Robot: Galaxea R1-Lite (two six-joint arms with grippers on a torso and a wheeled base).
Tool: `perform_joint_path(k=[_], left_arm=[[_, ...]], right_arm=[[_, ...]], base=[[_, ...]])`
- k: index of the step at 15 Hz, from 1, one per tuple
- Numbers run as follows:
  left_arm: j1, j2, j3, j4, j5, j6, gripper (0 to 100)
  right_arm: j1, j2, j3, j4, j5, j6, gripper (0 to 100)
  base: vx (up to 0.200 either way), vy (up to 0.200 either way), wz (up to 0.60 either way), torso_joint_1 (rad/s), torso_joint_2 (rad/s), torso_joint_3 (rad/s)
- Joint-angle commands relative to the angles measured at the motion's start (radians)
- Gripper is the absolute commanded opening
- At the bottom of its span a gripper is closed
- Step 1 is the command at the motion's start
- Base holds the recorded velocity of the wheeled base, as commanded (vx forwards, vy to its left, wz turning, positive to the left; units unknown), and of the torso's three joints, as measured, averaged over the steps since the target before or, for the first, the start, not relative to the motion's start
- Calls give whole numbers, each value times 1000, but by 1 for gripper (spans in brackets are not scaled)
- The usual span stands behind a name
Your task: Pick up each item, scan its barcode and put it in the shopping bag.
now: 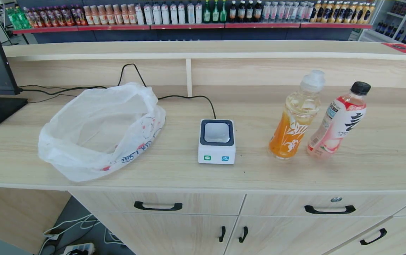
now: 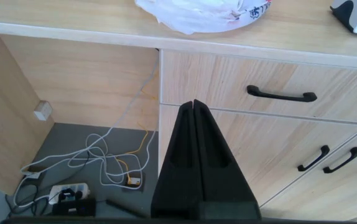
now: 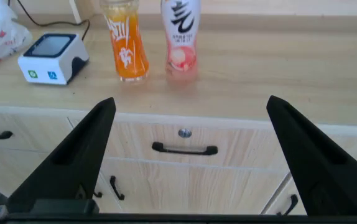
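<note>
Well, everything's sitting on the counter (image 1: 174, 173).
Orange bottle (image 1: 295, 120) and pink bottle (image 1: 337, 122) stand right of the scanner (image 1: 217, 141), shopping bag (image 1: 100, 131) left; left gripper (image 2: 194, 104) pinched closed, right gripper (image 3: 191, 104) spread wide.

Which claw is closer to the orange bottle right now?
Right. The right claw, open, faces the orange bottle from in front of the drawer, nearly straight ahead. The left claw, shut, sits low below the bag, farther off.

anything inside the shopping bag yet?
The shopping bag lies open: only white plastic lining shows, no item. Its crumpled front fold hides the bottom edge. The orange bottle and pink bottle stand outside it.
</note>
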Motion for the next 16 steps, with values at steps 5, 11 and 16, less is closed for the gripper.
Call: perform_joint_path(k=[5, 11, 16], left_arm=[[0, 0, 0, 0, 0, -1, 0], [0, 0, 0, 0, 0, -1, 0], [0, 0, 0, 0, 0, -1, 0]], right_arm=[[219, 894, -236, -899, 4, -129, 100], [251, 1150, -365, -1142, -19, -14, 100], [282, 1181, -322, -1155, -24, 0, 100]], base=[[0, 0, 0, 0, 0, 0], [0, 0, 0, 0, 0, 0], [0, 0, 0, 0, 0, 0]])
